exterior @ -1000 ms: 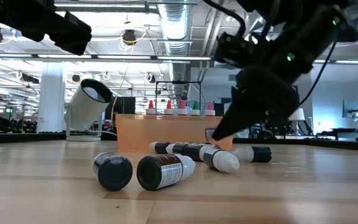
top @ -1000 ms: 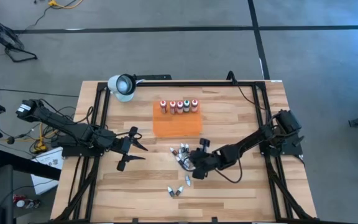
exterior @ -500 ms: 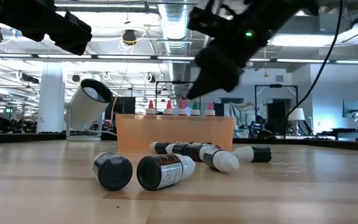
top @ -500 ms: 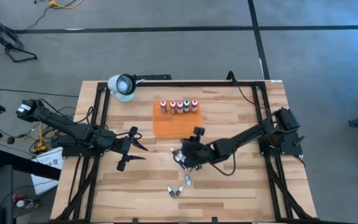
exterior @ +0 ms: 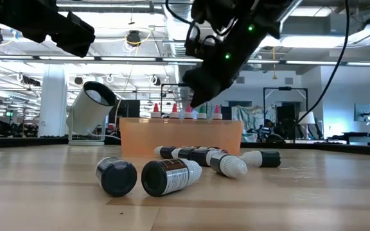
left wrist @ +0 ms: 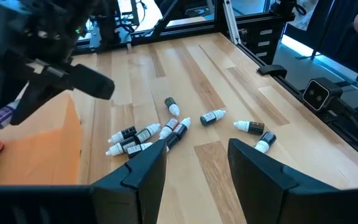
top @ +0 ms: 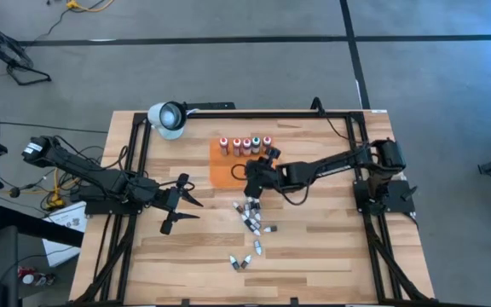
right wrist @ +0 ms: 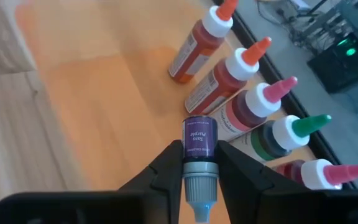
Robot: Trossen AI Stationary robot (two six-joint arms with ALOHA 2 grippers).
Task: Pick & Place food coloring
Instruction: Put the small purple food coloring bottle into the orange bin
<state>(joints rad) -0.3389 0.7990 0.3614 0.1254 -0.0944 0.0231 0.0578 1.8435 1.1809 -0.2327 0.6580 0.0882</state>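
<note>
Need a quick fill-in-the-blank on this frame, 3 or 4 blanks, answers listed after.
1. The right gripper is shut on a vial whose label is ____ in colour.
2. That gripper is above the orange ____.
3. Along the tray's far edge, ____ bottles stand upright in a row.
4. The left gripper waits with its fingers ____.

Missing words: purple; tray; five; open

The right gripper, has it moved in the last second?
Yes. In the high view the right gripper has gone from the loose vials up over the orange tray, toward the row of bottles, holding a purple bottle.
</note>
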